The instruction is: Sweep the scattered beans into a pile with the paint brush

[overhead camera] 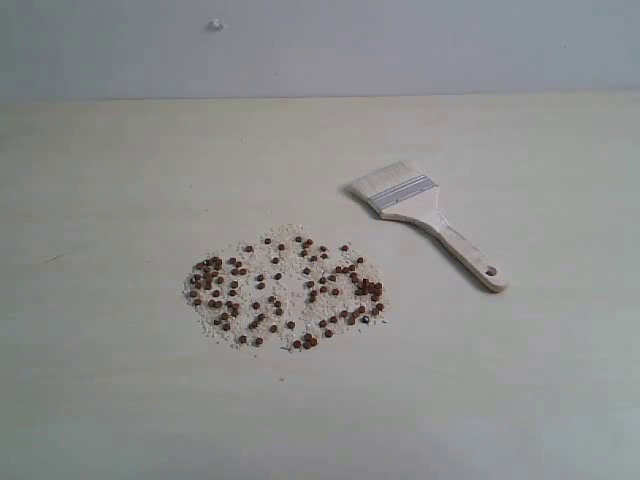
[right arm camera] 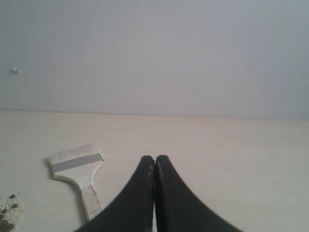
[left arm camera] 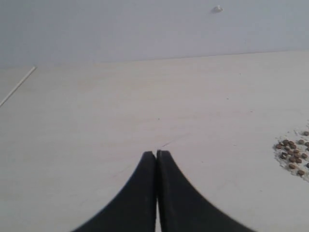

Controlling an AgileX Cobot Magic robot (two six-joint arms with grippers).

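left gripper (left arm camera: pixel 156 154): jaws together, empty | right gripper (right arm camera: pixel 154 158): jaws together, empty | beans (overhead camera: pixel 285 288): dozens, one loose patch among whitish crumbs on the table (overhead camera: pixel 120 400) | paint brush (overhead camera: pixel 430 220): one, lying flat near the patch's right, apart from both grippers

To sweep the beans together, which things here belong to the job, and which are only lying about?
For the job:
- the beans, scattered among whitish crumbs
- the paint brush, lying on the table, not held

Not for the job:
- small white spot on the wall
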